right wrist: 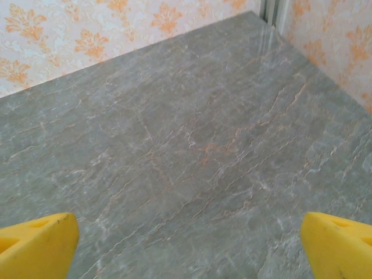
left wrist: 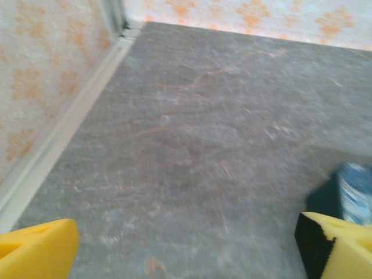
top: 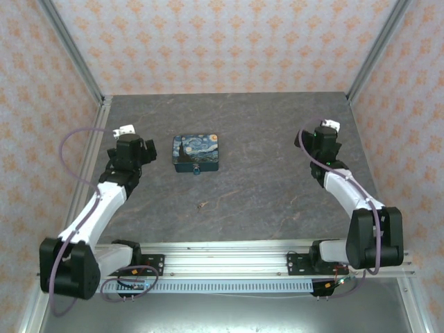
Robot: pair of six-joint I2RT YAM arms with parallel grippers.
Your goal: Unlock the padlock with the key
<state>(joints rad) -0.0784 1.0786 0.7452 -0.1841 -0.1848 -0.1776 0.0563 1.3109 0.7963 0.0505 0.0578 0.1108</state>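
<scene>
Grey stone-look tabletop (top: 263,139), boxed by orange floral wallpaper walls (top: 222,41) with metal corner posts. Nearest the camera, an aluminium rail (top: 222,253) runs along the table edge and carries both arm bases.

Just beyond the rail, on bare table near the centre, lies a tiny dull speck, probably the key (top: 202,205); it is too small to make out its shape. It is clear of both arms and touches nothing.

Farther back is the padlock (top: 197,170), a small teal body sitting at the near edge of the Starry Night tin (top: 196,152). It touches the tin, or is clipped to it; I cannot tell which. The tin lies flat, lid up, left of centre.

The left arm reaches up the left side, its wrist just beside the tin's left edge. In the left wrist view the left gripper (left wrist: 186,250) is spread wide, with its yellow pads (left wrist: 35,250) at opposite corners of the frame and nothing between them. That view is blurred; a corner of the tin shows at the right edge.

The right arm reaches up the right side, well apart from the tin. The right gripper (right wrist: 189,244) is also spread wide, with bare table between its pads.

Far wall and back corners lie behind.
</scene>
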